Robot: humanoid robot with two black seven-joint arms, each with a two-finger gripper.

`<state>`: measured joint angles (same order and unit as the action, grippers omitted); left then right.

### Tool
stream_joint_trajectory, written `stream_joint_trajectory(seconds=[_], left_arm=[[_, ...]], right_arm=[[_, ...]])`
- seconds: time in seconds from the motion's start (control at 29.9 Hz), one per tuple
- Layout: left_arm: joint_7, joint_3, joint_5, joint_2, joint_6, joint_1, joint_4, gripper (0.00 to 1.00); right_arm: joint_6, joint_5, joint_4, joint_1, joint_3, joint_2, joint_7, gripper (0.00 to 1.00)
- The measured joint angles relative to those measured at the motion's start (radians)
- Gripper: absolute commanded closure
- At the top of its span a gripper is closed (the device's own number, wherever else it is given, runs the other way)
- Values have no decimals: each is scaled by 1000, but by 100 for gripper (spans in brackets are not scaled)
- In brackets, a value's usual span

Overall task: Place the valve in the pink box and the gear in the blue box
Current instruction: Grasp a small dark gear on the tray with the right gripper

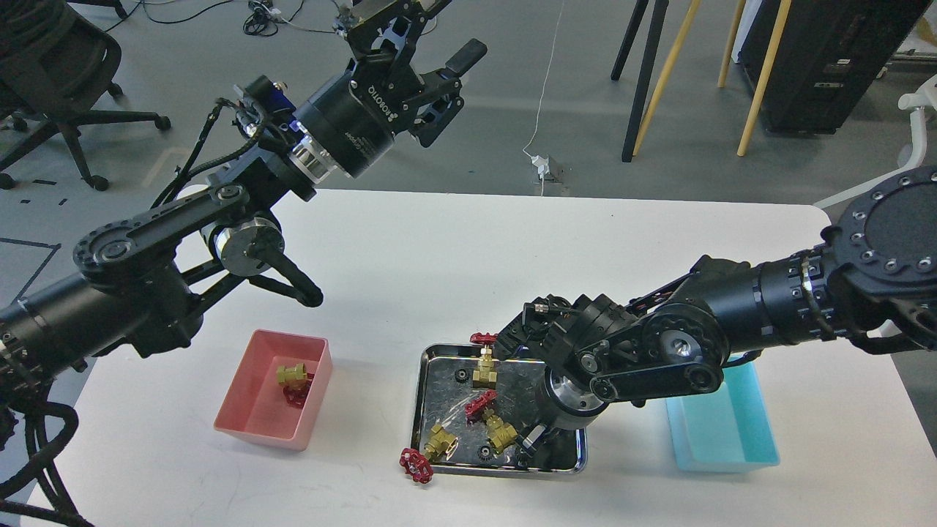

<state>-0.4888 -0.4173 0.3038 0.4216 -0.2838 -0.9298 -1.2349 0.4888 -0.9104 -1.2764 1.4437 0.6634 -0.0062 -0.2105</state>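
**Right arm down in the tray, reaching for a gear**

Right gripper [528, 444]: tips low at the near right corner of the shiny steel tray [424, 410], mostly hidden under its own wrist. Cannot tell how far apart the fingers stand, nor whether anything sits between them. Small black toothed gears lie just beside the tips; one gear [484, 452] shows near the front rim, another [460, 376] toward the back.

Three brass-yellow valves with red handwheels remain at the tray: one upright at the back [484, 366], one mid-tray [492, 424], one [428, 450] hanging over the front left rim.

Salmon-pink plastic box [249, 417], left of tray, already holds one valve [293, 380]. Light turquoise-blue plastic box [761, 439], right of tray, looks empty where visible.

Left gripper [428, 62]: raised high beyond the table, fingers spread wide, holding nothing.

Judgement: gear pick is still under way. Next calls for a close on one gear alone, clear of the neighbouring valve, then lift and carry right to the blue box.
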Motion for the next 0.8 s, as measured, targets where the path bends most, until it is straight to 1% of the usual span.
stream_joint_trajectory(seconds=[0.8], left_arm=[[0,-1,0,0,-1,9,0,33]], right_arm=[[0,1,37,-32,13,2,0,57]])
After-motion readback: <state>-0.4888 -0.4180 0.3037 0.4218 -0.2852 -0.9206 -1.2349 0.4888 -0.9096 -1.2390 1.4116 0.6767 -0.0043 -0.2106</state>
